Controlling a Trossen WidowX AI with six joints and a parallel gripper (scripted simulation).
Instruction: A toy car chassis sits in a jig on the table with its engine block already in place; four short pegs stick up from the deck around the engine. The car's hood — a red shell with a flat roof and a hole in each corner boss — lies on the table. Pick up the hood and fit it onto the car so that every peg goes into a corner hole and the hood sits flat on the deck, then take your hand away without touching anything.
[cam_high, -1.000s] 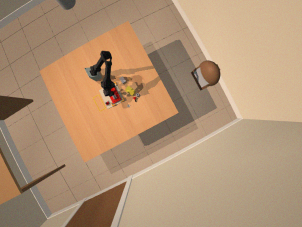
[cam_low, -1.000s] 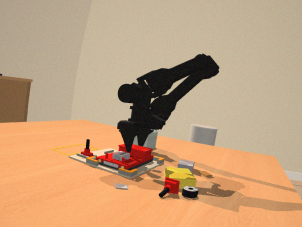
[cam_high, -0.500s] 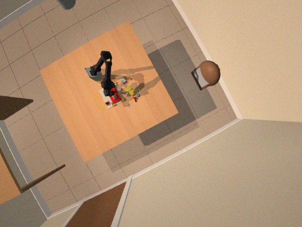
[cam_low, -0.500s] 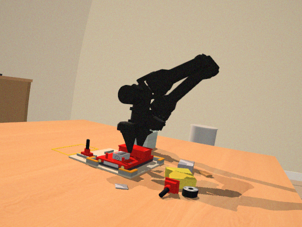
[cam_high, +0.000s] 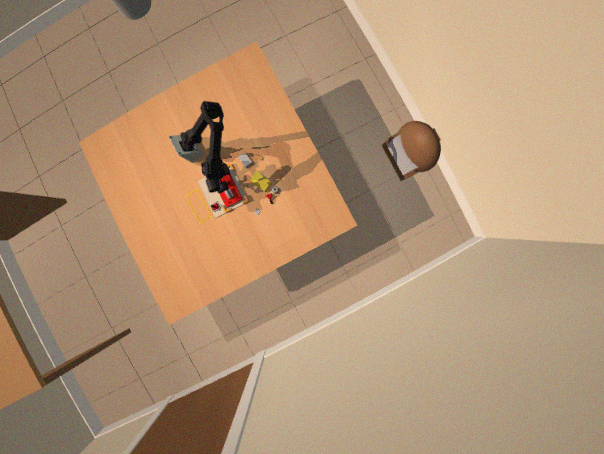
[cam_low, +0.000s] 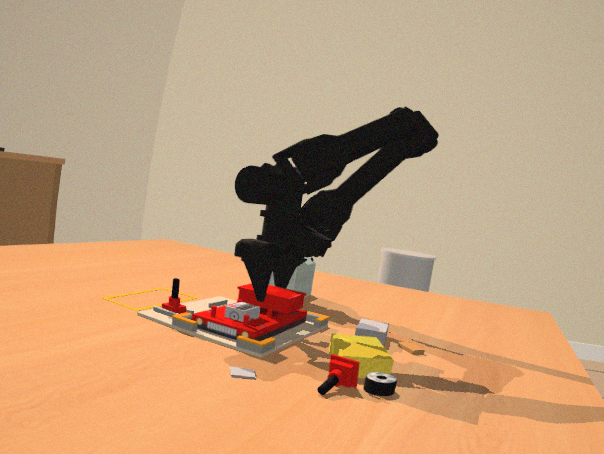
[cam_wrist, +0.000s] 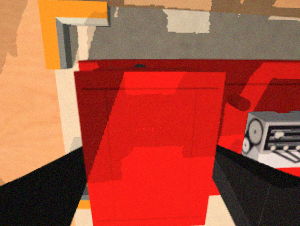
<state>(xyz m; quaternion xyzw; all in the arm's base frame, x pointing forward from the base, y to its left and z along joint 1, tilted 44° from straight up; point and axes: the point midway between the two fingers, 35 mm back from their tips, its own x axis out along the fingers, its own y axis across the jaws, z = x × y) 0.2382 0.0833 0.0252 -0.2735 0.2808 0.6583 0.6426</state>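
Hood (cam_wrist: 150, 145): red shell, frame centre, clamped between the fingers of the gripper (cam_wrist: 150, 175). Engine (cam_wrist: 272, 137): grey block, right edge. Jig (cam_wrist: 60, 30): orange corner, upper left.

Beige walls (cam_low: 450, 75), tiled floor (cam_high: 65, 85) w/ dark table shadow, wood worktop (cam_high: 150, 165), brown cabinet (cam_low: 27, 200) at left, round brown chair (cam_high: 417, 145).

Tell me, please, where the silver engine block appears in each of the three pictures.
Top: too small to tell; it would lie in the red car beside the gripper.
Exterior: engine block on the red deck, left of the jaws and lower.
Wrist: at the right edge, beside the red hood that the jaws hold.
Shared landmark: the red hood.
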